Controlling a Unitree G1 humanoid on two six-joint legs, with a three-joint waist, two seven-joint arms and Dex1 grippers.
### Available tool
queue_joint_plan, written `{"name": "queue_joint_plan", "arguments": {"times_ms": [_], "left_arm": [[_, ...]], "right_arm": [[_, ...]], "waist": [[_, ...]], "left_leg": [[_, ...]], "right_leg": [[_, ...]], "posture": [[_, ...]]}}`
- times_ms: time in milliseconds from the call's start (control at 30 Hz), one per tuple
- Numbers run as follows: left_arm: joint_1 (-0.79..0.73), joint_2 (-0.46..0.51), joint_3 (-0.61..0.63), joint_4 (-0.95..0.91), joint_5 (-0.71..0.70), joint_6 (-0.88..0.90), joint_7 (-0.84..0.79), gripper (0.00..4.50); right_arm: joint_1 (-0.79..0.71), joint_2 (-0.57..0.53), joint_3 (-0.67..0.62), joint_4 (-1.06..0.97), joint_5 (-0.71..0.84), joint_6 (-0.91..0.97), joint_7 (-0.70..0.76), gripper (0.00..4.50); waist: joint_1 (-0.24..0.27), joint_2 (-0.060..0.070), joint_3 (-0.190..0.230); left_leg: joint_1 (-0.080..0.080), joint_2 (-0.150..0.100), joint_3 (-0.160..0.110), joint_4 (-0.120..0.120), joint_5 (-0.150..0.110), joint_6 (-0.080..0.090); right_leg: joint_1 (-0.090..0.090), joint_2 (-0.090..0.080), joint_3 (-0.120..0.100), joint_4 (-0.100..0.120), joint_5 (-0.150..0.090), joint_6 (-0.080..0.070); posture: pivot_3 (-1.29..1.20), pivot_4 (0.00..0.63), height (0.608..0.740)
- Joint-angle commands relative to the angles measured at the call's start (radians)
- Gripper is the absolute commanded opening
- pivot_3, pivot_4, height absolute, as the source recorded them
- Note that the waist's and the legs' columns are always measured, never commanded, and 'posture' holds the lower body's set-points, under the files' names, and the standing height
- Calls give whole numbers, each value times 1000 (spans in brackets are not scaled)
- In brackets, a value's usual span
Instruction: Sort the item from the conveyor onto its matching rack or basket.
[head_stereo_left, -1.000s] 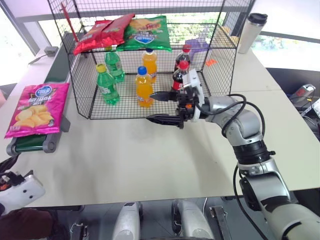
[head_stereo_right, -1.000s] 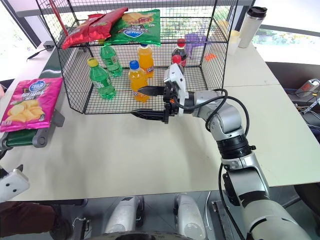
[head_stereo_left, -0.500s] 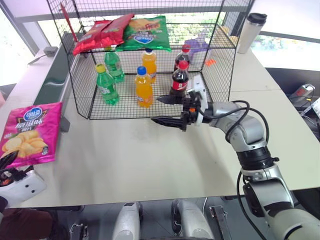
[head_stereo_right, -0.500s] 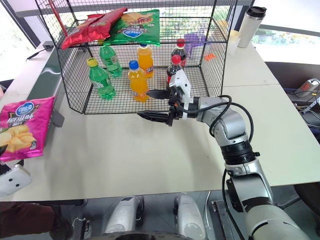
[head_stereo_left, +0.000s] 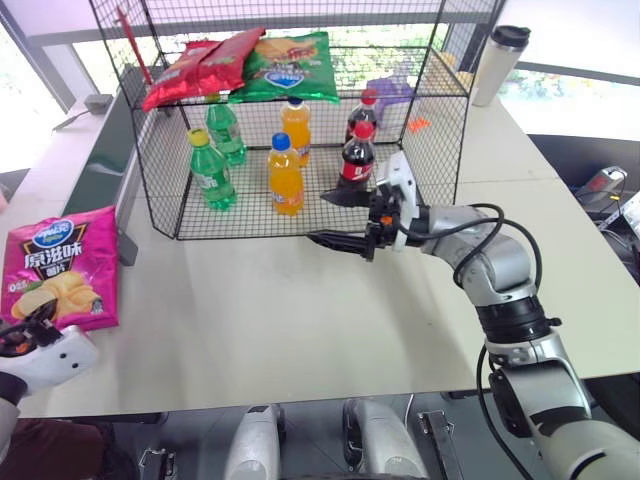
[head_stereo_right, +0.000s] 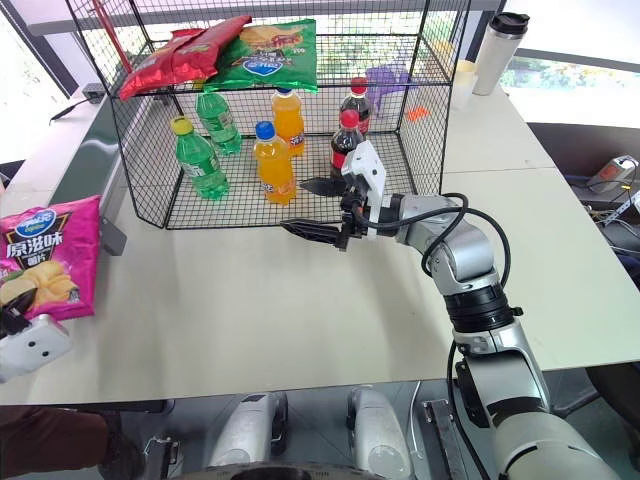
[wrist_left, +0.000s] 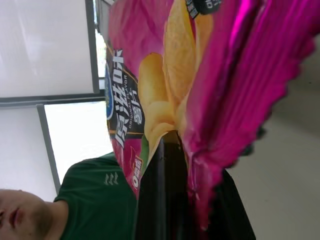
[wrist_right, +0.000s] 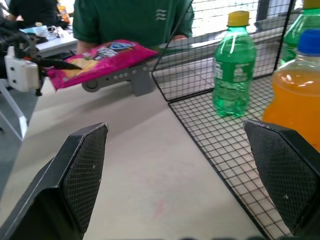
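Note:
The item, a magenta-pink snack bag (head_stereo_left: 60, 262), hangs at the table's left edge with my left gripper (head_stereo_left: 38, 318) shut on its lower edge. The left wrist view shows a black finger (wrist_left: 162, 200) pressed against the pink foil (wrist_left: 225, 75). The conveyor (head_stereo_left: 100, 165), a dark-green belt, runs behind the bag along the left side of the rack (head_stereo_left: 440, 120), a black wire cage. My right gripper (head_stereo_left: 320, 218) stands open and empty at the cage's front edge, pointing left. Its wrist view shows the bag (wrist_right: 100, 56) far off.
Green, orange and cola bottles (head_stereo_left: 285, 175) stand inside the cage. Red bags (head_stereo_left: 195, 65) and a green snack bag (head_stereo_left: 290, 65) lie on its upper shelf. A steel tumbler (head_stereo_left: 497, 62) stands at the back right. A person in a green shirt (wrist_right: 135, 20) stands beyond the conveyor.
The pink bag has come off the conveyor's end toward the table's near left edge. My left gripper has shut on its lower edge. The right gripper has barely moved.

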Motion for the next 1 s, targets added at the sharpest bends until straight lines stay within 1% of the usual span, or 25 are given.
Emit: {"name": "queue_joint_plan", "arguments": {"times_ms": [33, 133, 167, 233, 300, 333, 400, 433, 467, 567, 667, 767, 833, 933, 1000], "left_arm": [[22, -18, 80, -88, -35, 19, 5, 54], [28, -55, 179, -202, -159, 64, -43, 54], [27, -55, 228, -243, -230, 100, -83, 54], [25, -53, 282, -290, -308, 148, -136, 54], [47, -14, 381, -345, -483, 283, -280, 54], [53, 21, 461, -372, -621, 419, -368, 54], [59, 133, 649, -393, -880, 726, -535, 54], [67, 188, 744, -400, -1036, 893, -608, 54], [64, 244, 810, -390, -1113, 963, -673, 54], [13, 413, 931, -296, -1206, 1194, -737, 54], [-24, 515, 1018, -244, -1317, 1386, -831, 54], [-212, 641, 1026, -110, -1462, 1526, -838, 54], [-333, 679, 973, -52, -1539, 1581, -820, 54], [-506, 696, 837, 11, -1657, 1610, -750, 54], [-636, 681, 687, 40, -1787, 1592, -664, 54]], "right_arm": [[-10, 9, -17, 0, -3, -29, 3, 4500], [-20, 19, -16, 36, -14, -44, 9, 4500], [-24, 20, -16, 49, -17, -51, 11, 4500], [-29, 22, -18, 66, -22, -60, 16, 4500], [-35, 22, -23, 89, -28, -68, 20, 4500], [-40, 21, -28, 103, -29, -70, 22, 4500], [-56, 14, -48, 134, -21, -67, 28, 4500], [-68, 13, -67, 149, -7, -61, 30, 4500], [-82, 14, -91, 160, 14, -46, 28, 4500], [-118, 12, -148, 190, 54, -20, 23, 4500], [-125, -4, -183, 193, 74, -6, 23, 4500], [-109, -41, -226, 158, 112, 37, 32, 4500], [-91, -68, -242, 127, 135, 71, 42, 4500], [-58, -103, -247, 72, 161, 119, 51, 4500], [-27, -115, -246, 42, 165, 131, 49, 4500]], "waist": [[0, 0, 0], [2, -1, -1], [3, -1, -1], [3, -1, -1], [1, -1, -1], [0, -1, -1], [-1, -2, -1], [-1, -2, 0], [-2, -1, 0], [3, 2, 2], [-4, 2, 2], [1, 2, 2], [-1, 3, 2], [-3, 3, 3], [-2, 2, 2]], "left_leg": [[0, 0, 0, 0, 0, 0], [0, 1, 0, 1, 0, 0], [0, 1, 0, 1, 0, 0], [0, 1, 0, 1, 0, 0], [0, 1, 0, 1, 0, 0], [0, 0, 0, 1, 0, 0], [0, 1, 0, 1, 0, 0], [0, 1, -1, 2, 0, 0], [0, 2, -2, 2, 0, 0], [2, 1, -2, 3, 0, 0], [3, 1, -2, 1, 0, 0], [3, 1, -3, 0, 0, 0], [3, 3, -4, 0, 0, 0], [4, 3, -3, -1, 0, 0], [5, 4, -4, -1, 0, 0]], "right_leg": [[0, 0, 0, 0, 0, -1], [0, 0, 0, 0, -1, -2], [0, 0, 0, 0, -1, -2], [0, 0, 0, 0, -1, -3], [1, 0, 0, 0, -1, -3], [1, 1, 0, 0, -1, -3], [0, 2, 0, 1, -1, -3], [0, 4, 0, 1, -1, -3], [0, 4, 0, 1, -1, -4], [1, 4, 0, 1, -1, -4], [2, 6, 0, 1, 0, -4], [1, 6, -1, 1, 0, -4], [1, 9, 0, 1, 0, -4], [1, 9, 0, 1, 0, -4], [2, 10, 1, 2, 0, -4]], "posture": [[0, 150, 733], [0, 150, 733], [0, 150, 733], [0, 150, 733], [0, 150, 733], [0, 150, 733], [0, 150, 733], [0, 150, 733], [0, 150, 733], [0, 150, 733], [0, 150, 733], [0, 150, 733], [0, 150, 733], [0, 150, 733], [0, 150, 733]]}}
